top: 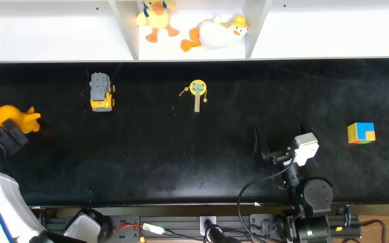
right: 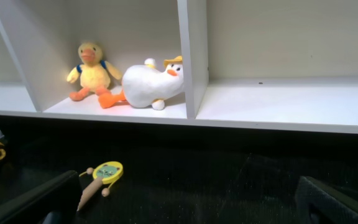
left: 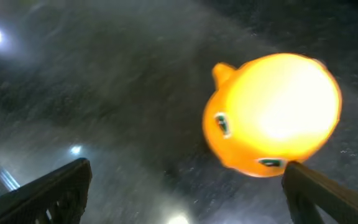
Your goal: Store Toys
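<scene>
We have the left end effector (top: pixel 7 140) at the 9 o'clock edge of the tabletop (top: pixel 147 155), fingers spread and holding nothing. The orange round toy (left: pixel 272 121) lies on the tabletop just ahead of it, close to one finger; we can't tell if they touch. The right end effector (top: pixel 277 138) is between 3 and 4 o'clock, also released, facing the shelf (right: pixel 291 99) that runs along the 12 o'clock edge. The yellow truck (top: pixel 101 92) is at 10 o'clock, the rattle (top: pixel 197 93) at 12 o'clock and the colour cube (top: pixel 360 133) at 3 o'clock near the edge, all well apart. In the shelf's middle compartment, the yellow plush duck (right: pixel 90 71) sits beside the white plush goose (right: pixel 149 84), and the goose is against the divider.
</scene>
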`<action>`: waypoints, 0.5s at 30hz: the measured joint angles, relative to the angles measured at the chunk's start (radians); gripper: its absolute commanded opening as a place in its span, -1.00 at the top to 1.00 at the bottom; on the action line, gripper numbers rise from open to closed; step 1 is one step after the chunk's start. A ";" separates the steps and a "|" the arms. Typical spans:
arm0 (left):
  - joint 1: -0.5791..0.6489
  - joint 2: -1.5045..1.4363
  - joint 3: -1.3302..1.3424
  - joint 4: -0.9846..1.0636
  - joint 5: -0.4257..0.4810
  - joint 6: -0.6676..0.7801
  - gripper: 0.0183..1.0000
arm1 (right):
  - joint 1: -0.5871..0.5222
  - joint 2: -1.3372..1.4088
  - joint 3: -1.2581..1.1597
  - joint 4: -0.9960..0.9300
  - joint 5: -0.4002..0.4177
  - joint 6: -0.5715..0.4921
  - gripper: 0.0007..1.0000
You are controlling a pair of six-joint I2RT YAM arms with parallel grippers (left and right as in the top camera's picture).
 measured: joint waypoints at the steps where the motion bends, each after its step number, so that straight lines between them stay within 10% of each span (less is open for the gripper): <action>1: 0.000 0.003 0.000 0.011 0.020 0.006 -0.99 | 0.000 0.000 0.000 0.000 0.000 0.000 -0.99; 15: 0.000 0.098 0.002 0.113 0.190 0.126 -0.99 | 0.000 0.000 0.000 0.000 0.000 0.000 -0.99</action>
